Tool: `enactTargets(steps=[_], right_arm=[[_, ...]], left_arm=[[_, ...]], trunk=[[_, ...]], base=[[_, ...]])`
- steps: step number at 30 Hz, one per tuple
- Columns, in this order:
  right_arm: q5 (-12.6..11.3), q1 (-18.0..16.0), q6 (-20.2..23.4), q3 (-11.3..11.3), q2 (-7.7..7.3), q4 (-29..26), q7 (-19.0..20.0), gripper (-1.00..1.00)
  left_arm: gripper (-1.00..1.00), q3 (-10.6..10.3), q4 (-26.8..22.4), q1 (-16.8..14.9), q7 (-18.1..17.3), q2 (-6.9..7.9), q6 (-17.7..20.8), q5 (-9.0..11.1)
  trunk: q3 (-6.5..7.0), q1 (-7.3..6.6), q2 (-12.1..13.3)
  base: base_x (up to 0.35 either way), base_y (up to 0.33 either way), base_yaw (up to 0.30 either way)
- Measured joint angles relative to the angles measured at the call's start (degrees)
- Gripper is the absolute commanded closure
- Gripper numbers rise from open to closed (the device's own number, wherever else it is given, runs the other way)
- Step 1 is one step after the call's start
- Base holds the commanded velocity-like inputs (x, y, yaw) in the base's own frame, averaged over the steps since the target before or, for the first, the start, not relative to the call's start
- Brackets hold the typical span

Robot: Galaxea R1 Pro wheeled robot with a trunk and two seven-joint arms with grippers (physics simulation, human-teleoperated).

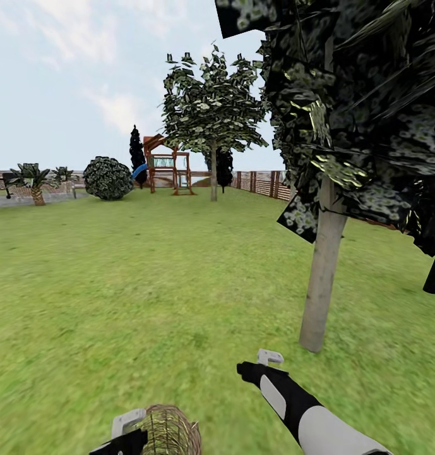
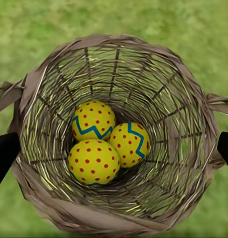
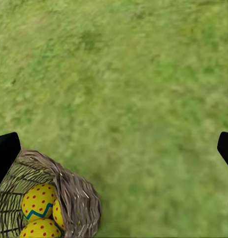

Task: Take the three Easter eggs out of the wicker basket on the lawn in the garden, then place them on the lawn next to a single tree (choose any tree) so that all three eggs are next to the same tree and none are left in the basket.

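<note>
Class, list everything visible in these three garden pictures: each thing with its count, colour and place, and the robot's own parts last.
Yellow red-dotted Easter eggs: three, inside the basket.
Tan woven wicker basket: one, above the grass, at the left hand.
Mottled green lawn: one, all around.
Pale grey-trunked tree: one, near, right.
Similar tree: one, farther back.
Red-brown wooden playset: one, far.
Round speckled bush: one, far left.
Dark slatted fence: far edge.
Left hand: by the basket's rim.
Right hand: open, empty.

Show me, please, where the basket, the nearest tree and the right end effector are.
basket [image 2: 193, 106]: left wrist view, inner woven wall.
tree [image 1: 321, 278]: head view, pale trunk.
right end effector [image 1: 262, 360]: head view, between its fingertips.
</note>
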Motion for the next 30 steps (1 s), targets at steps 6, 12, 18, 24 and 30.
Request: enactTargets(steps=[6,12,18,24,30], right_arm=[[0.13,1.18,-3.05,0.03,-0.09,-1.97,2.42,-1.0],[0.26,2.79,-3.78,0.12,-0.14,-4.53,4.44,-1.0],[0.28,3.11,-3.91,0.16,-0.15,-5.04,4.77,-1.0],[0.26,3.17,-3.99,0.2,-0.16,-5.28,4.88,-1.0],[0.22,4.28,-4.04,0.31,-0.16,-8.21,4.95,-1.0]], left_arm=[[-1.0,0.03,3.88,-1.83,-0.45,-0.02,-1.56,0.1],[-1.0,0.04,4.74,-2.22,-0.62,0.06,-2.02,0.08],[-1.0,0.08,4.88,-2.23,-0.72,0.07,-2.28,0.01],[-1.0,0.11,4.91,-2.24,-0.74,0.08,-2.49,0.13],[-1.0,0.1,4.91,-2.24,-0.74,0.08,-2.62,0.14]], trunk=[[0.0,0.0,0.0],[0.0,0.0,0.0],[0.0,0.0,0.0],[0.0,0.0,0.0],[0.0,0.0,0.0]], base=[[0.0,0.0,0.0],[0.0,0.0,0.0],[0.0,0.0,0.0],[0.0,0.0,0.0],[0.0,0.0,0.0]])
